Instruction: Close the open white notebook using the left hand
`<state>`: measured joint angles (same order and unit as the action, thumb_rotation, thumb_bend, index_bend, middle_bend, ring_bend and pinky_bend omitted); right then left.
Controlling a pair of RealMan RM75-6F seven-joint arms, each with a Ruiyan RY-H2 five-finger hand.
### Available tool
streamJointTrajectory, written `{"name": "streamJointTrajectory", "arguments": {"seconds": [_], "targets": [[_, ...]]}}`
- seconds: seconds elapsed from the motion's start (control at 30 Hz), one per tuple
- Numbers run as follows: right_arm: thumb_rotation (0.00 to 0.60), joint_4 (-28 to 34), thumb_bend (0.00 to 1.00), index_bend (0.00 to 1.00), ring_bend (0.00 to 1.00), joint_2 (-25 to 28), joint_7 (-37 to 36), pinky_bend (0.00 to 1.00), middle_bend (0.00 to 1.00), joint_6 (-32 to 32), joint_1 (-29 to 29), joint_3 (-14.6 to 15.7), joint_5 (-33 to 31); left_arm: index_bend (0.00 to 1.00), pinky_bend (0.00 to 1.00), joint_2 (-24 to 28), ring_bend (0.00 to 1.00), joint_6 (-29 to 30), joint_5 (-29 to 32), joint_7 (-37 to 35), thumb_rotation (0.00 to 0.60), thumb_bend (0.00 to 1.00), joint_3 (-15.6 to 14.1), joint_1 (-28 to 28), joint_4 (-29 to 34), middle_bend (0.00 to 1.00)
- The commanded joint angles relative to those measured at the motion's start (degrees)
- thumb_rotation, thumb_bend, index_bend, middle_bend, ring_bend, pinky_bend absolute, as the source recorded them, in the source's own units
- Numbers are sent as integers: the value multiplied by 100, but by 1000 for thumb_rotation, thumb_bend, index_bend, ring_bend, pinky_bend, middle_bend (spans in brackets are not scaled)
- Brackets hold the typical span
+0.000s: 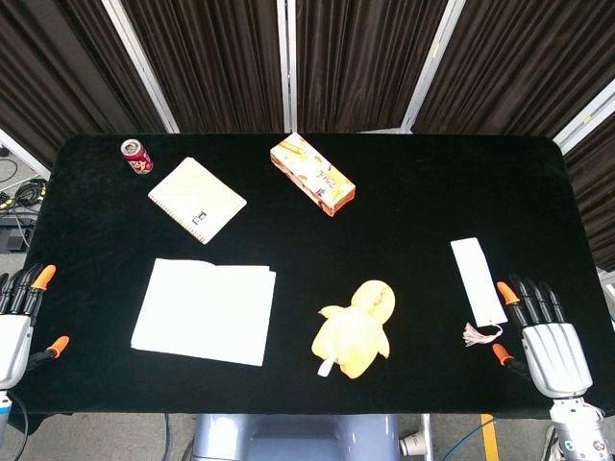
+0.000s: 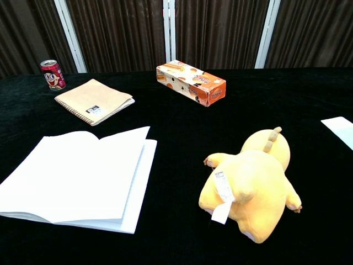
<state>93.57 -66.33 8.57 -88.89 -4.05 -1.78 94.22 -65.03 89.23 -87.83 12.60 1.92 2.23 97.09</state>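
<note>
Chest view, white notebook (image 2: pixel 77 179) open with blank pages, red can (image 2: pixel 53 74) bearing cartoon face

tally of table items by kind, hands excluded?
Notebooks: 2, the open white notebook and a closed tan spiral notebook
Drink cans: 1, red can
Snack boxes: 1, orange box
Plush toys: 1, yellow plush
Bookmarks: 1, white tasselled bookmark
Total: 6

A yellow plush duck (image 2: pixel 253 187), orange snack box (image 2: pixel 191 82), red can (image 2: pixel 53 74), tan spiral notebook (image 2: pixel 95 101) and white bookmark (image 1: pixel 479 282) lie around.
</note>
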Motion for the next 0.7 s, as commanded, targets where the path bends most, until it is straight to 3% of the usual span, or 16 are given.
{"name": "streamJointTrajectory", "arguments": {"seconds": [0.03, 0.5, 0.7], "targets": [[600, 0, 99, 0, 0, 3, -7, 0, 0, -8, 3, 5, 11, 0, 0, 0, 0, -4, -4, 12, 600, 163, -6, 0, 2, 0], [600, 20, 99, 0, 0, 9, 7, 0, 0, -18, 3, 6, 28, 0, 0, -41, 0, -33, -56, 78, 600, 161, -37, 16, -20, 0], [600, 19, 99, 0, 0, 7, 12, 0, 0, -36, 22, 13, 21, 0, 0, -83, 0, -167, -26, 84, 600, 114, -70, 59, -50, 0]]}}
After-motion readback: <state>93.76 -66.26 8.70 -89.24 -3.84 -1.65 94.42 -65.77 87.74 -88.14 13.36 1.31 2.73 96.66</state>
